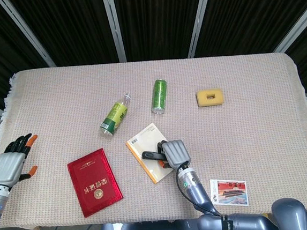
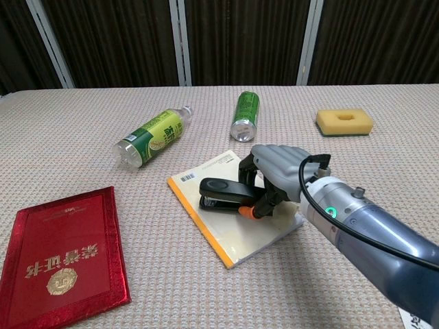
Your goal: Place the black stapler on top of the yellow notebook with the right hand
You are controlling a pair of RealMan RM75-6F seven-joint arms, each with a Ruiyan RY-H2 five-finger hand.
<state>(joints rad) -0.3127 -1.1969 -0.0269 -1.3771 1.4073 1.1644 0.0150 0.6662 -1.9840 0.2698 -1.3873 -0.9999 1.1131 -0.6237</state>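
The black stapler (image 2: 223,194) (image 1: 149,155) lies level over the middle of the yellow notebook (image 2: 226,229) (image 1: 144,136), its nose pointing left. My right hand (image 2: 278,171) (image 1: 172,153) grips its rear end, fingers wrapped around it. Whether the stapler touches the cover or hangs just above it I cannot tell. The notebook lies flat and slanted, its orange spine on the left. My left hand (image 1: 11,163) hovers at the table's left edge, fingers spread, holding nothing; the chest view does not show it.
A red booklet (image 1: 94,182) (image 2: 58,257) lies left of the notebook. Behind it are a green bottle (image 1: 114,117) (image 2: 151,136) on its side, a green can (image 1: 159,95) (image 2: 245,115) and a yellow sponge (image 1: 209,96) (image 2: 344,121). A postcard (image 1: 228,185) lies near the front edge.
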